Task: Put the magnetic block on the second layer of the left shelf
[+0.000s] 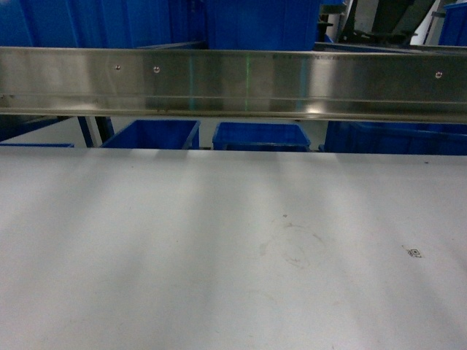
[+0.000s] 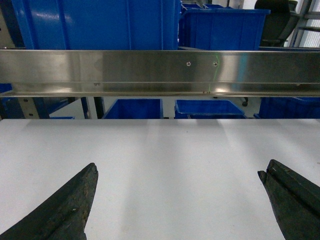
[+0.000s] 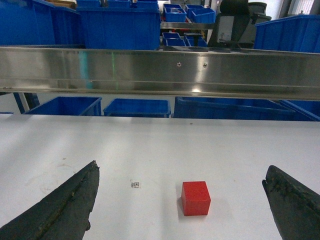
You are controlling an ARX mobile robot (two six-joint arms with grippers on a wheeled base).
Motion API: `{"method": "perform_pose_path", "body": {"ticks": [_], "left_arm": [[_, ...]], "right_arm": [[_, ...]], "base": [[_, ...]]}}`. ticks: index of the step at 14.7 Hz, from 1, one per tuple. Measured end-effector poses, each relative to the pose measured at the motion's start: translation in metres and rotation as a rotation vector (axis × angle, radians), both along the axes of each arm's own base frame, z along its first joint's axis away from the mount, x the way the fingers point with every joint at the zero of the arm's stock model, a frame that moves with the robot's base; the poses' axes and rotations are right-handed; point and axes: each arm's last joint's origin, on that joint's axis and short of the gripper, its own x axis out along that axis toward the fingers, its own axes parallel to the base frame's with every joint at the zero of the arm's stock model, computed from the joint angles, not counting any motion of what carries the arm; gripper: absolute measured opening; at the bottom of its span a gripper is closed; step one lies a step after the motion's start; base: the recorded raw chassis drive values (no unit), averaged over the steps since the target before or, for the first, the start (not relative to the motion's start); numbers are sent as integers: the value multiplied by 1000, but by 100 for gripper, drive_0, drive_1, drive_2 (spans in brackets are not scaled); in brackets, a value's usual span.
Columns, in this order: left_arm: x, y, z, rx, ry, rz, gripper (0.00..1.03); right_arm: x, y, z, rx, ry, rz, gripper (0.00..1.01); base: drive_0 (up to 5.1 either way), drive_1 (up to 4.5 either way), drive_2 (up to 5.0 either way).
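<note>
Block [image 3: 195, 198] position decides the coming move: the red magnetic cube is seen only in the right wrist view, lower centre of the frame, resting on the white table [image 3: 150, 150] between the widely spread jaws of the right gripper [image 3: 180, 205], slightly right of the midline. Nothing is held by it. The left gripper [image 2: 177, 200] is likewise spread and empty over bare table. The right arm is judged nearer. Open table surrounds the cube; a steel rail [image 3: 160, 72] crosses the upper frame, with blue crates [image 3: 120, 25] behind.
</note>
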Motion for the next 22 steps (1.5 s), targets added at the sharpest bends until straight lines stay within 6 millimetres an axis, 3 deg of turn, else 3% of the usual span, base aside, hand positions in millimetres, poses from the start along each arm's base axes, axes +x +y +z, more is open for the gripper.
{"method": "perform_pose_path", "body": {"ticks": [15, 16, 17, 18, 20, 22], "left_arm": [[0, 0, 0, 0, 0, 0, 98], [0, 0, 0, 0, 0, 0, 98], [0, 0, 0, 0, 0, 0, 98], [0, 0, 0, 0, 0, 0, 98], [0, 0, 0, 0, 0, 0, 98], [0, 0, 0, 0, 0, 0, 98]], "right_arm": [[0, 0, -1, 3, 10, 4, 98], [19, -21, -6, 73, 137, -24, 98], [31, -29, -4, 95, 158, -34, 98], [59, -32, 6, 101, 165, 43, 98], [98, -34, 11, 92, 180, 106, 98], [153, -38, -21, 85, 339, 126, 98]], "base": [[0, 0, 0], [0, 0, 0], [0, 0, 0], [0, 0, 0], [0, 0, 0], [0, 0, 0]]}}
